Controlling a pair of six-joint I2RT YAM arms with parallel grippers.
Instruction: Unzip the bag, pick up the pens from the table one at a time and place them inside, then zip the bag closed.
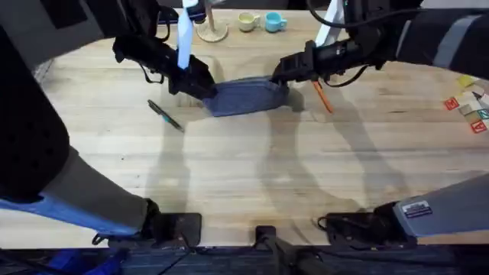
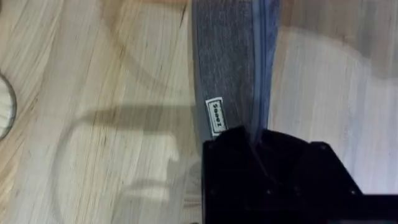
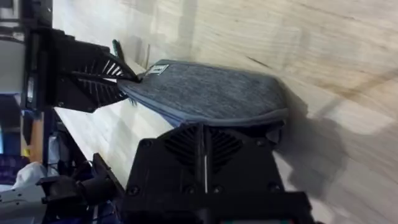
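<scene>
Robot lab: two arms at wooden table [image 1: 244, 176].

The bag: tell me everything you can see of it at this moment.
The bag is an oblong blue-grey pouch of heathered fabric with rounded ends. A zip runs along its length and a small white label sits near one end. It is held up off the table, between the dark pen and the orange pen. The left gripper is shut on one end and the right gripper on the other. Whether the zip is open cannot be told.
</scene>
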